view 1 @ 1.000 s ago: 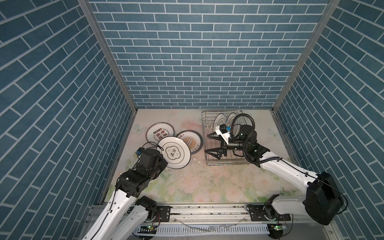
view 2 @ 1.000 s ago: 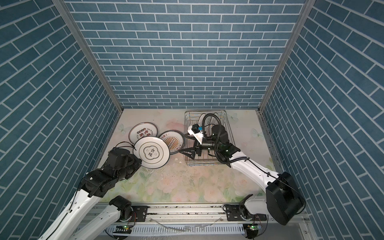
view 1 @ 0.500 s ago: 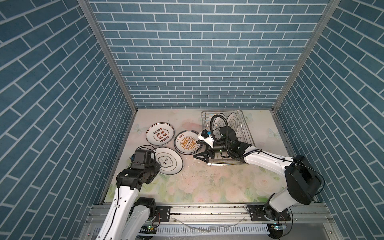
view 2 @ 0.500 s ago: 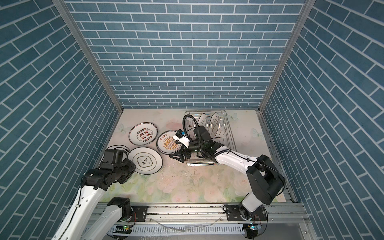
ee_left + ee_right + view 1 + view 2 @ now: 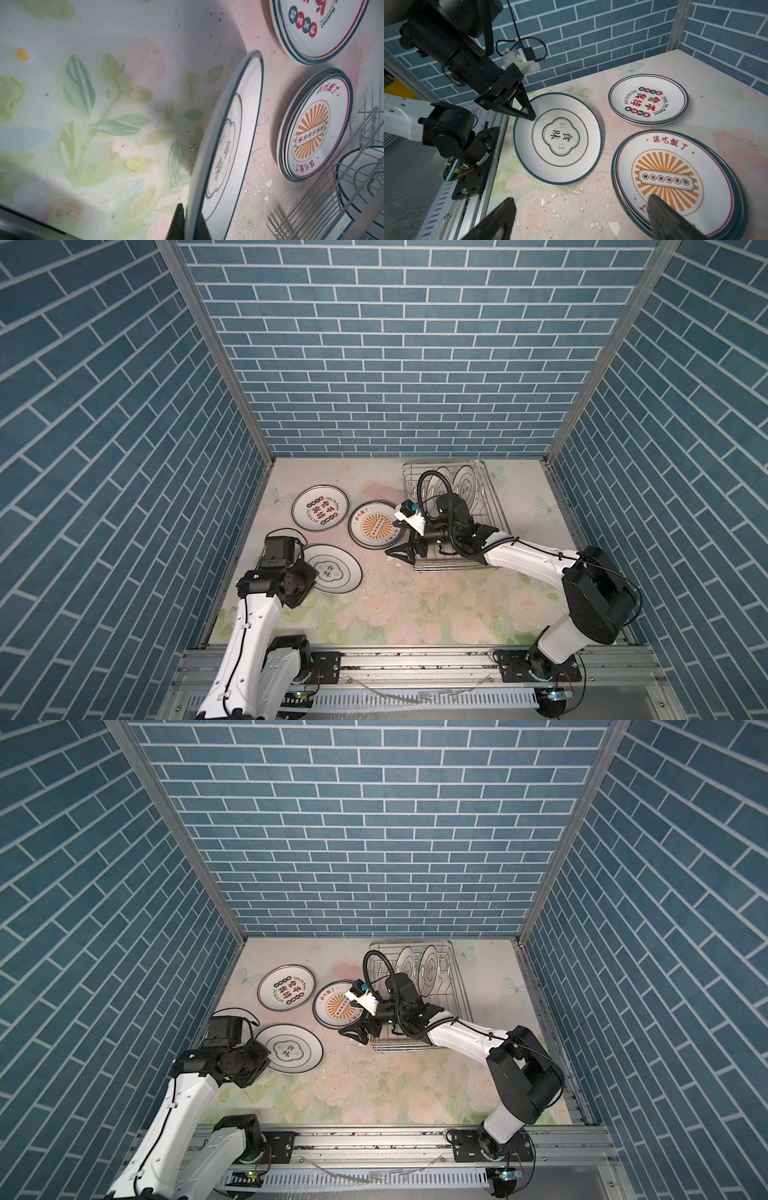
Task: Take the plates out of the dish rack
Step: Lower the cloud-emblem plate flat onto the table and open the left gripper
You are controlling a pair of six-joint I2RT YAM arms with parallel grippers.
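Floral worktop (image 5: 415,605): my left hand (image 5: 529,115) pinches the rim of the white flower-outline plate (image 5: 332,568), probably to lay it flat; right hand (image 5: 399,556) gapes wide beside the far-right silver wire dish rack (image 5: 453,567), two plates (image 5: 467,485) upright inside.

Left hand (image 5: 189,222) pinches the flower plate (image 5: 228,135) by its rim; sunburst plates (image 5: 315,128) sit on the floral tabletop (image 5: 104,83) near the rack (image 5: 301,220).
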